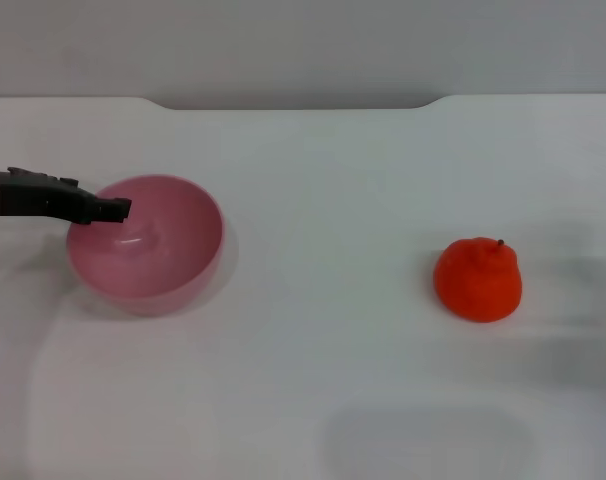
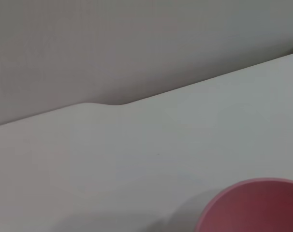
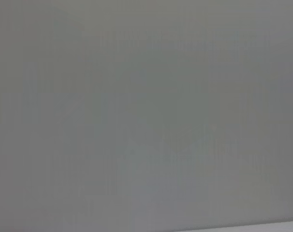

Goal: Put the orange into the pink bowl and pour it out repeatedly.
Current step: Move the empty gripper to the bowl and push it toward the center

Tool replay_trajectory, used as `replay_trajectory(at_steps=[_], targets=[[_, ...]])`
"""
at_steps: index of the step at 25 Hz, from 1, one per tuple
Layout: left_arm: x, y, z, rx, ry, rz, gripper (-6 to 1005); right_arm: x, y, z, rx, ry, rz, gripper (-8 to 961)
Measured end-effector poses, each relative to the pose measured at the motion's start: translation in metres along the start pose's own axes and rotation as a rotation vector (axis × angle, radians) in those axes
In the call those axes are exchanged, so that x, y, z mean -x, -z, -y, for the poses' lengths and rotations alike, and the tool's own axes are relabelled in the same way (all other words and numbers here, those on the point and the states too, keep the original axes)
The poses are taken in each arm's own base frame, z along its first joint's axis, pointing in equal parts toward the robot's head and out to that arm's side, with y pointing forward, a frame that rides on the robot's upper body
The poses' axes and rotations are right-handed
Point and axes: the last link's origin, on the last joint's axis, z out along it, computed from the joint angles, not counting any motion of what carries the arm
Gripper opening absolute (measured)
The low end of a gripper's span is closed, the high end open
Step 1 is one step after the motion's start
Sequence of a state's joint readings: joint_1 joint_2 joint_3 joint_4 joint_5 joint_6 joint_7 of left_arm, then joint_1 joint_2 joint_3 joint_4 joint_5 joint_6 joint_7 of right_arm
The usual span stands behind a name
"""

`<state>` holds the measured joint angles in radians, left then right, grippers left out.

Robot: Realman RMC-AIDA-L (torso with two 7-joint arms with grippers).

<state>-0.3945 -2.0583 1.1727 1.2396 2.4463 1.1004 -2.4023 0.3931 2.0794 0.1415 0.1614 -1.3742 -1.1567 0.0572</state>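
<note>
The head view looks forward and down from above onto the white table (image 1: 313,380), taking in its whole width up to the far edge and the grey wall behind. The left wrist view sits low and close, facing across the table toward that same notched far edge, and shares the pink bowl (image 2: 255,208) with the head view (image 1: 148,245). The right wrist view faces almost only plain grey wall.

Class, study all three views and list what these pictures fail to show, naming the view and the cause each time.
1. Left gripper, head view: whether its fingers hold the pink bowl rim; they merge into one dark shape.
2. Right gripper: in no view; the right wrist view shows only blank grey.
3. The pink bowl, left wrist view: cut off by the picture's edge.
4. The orange: its underside, against the table, is hidden.
</note>
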Motion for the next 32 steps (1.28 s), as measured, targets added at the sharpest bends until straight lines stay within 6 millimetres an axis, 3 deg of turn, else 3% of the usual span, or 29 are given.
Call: replay_trajectory(at_steps=[14,32], targets=[[0.001,-0.003,0.009,-0.028,0.023,-0.011,751,0.003,-0.004,0.000,0.002,0.005,0.008,603],[0.029,-0.013,0.016,-0.030,0.072,0.057,734,0.006,-0.009,-0.005,0.017,0.004,0.016,603]])
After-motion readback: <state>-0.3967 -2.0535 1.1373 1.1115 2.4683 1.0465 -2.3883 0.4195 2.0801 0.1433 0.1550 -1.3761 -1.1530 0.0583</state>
